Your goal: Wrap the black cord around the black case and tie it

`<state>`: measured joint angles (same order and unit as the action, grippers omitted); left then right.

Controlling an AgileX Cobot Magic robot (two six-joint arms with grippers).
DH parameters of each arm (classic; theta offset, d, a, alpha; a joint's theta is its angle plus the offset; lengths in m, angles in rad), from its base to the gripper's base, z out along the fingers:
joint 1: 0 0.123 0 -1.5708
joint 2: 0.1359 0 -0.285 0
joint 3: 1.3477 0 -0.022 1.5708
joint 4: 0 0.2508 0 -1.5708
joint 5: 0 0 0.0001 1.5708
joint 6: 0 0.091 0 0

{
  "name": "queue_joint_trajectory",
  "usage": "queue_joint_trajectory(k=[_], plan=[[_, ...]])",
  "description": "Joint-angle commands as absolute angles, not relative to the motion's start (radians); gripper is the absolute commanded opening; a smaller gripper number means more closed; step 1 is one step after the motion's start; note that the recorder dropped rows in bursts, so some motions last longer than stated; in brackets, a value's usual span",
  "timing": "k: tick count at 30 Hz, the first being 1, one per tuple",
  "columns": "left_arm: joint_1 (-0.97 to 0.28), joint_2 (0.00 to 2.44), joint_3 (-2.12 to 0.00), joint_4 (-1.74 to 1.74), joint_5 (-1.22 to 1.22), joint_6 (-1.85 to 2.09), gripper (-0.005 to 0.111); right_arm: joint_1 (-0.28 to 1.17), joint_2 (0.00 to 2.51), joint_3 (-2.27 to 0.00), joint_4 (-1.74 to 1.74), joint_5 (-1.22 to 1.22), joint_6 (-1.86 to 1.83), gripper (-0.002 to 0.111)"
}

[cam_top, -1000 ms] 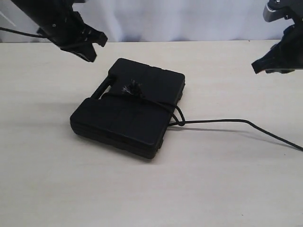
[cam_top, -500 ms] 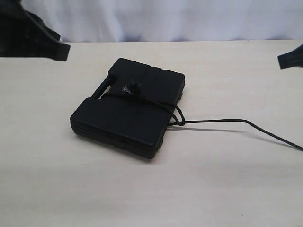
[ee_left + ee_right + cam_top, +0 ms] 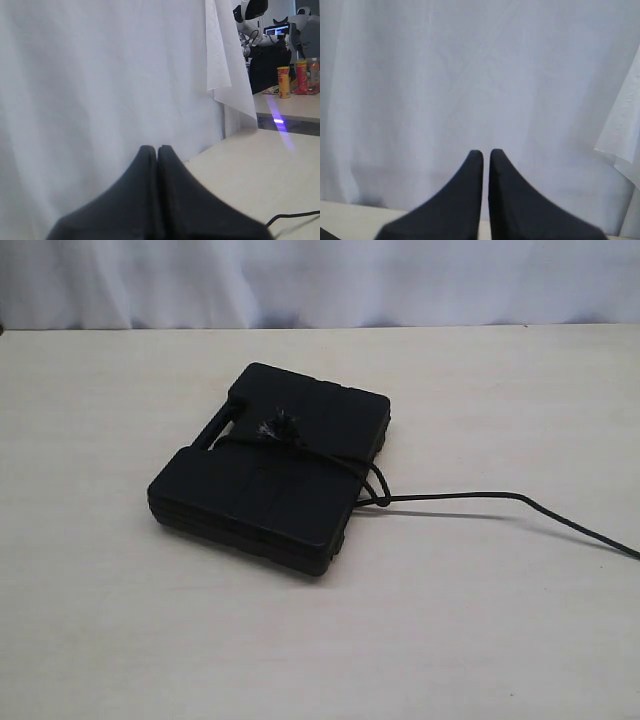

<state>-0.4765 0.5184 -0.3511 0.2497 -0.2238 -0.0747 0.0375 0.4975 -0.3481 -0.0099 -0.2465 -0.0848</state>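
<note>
Black cord (image 3: 450,496) crosses black case (image 3: 262,502), frayed tuft (image 3: 278,428) atop

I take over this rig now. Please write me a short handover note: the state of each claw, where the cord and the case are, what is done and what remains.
Left claw: shut, empty, facing the white curtain; not in the exterior view.
Right claw: shut but for a hairline gap, empty, also facing the curtain.
Black case: flat on the table.
Black cord: crosses the case's top, frayed tuft on the lid, loops at the case's right edge, tail trailing right.
Done: cord appears wrapped and looped on itself.
Left: I cannot tell if that loop is a firm knot; check, tighten if loose.
</note>
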Motion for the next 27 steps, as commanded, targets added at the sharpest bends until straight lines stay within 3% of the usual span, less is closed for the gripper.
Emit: queue_joint_trajectory(k=[1,10,19,21,27], plan=[[-0.484,0.51,-0.348,0.252,-0.237,-0.073,0.0,0.038,0.401,-0.319,-0.007,-0.262,-0.057,0.004],[-0.484,0.51,-0.348,0.25,-0.237,-0.073,0.0,0.038,0.298,-0.309,-0.007,-0.269,-0.057,0.004],[-0.484,0.51,-0.348,0.25,-0.237,-0.075,0.0,0.038,0.094,0.0,-0.007,-0.59,-0.057,0.004],[-0.484,0.51,-0.348,0.25,-0.237,-0.075,0.0,0.035,0.037,0.0,0.0,-0.329,-0.056,0.004],[-0.484,0.509,-0.348,0.25,-0.239,-0.075,0.0,0.035,0.0,0.0,-0.028,-0.086,-0.056,0.004]])
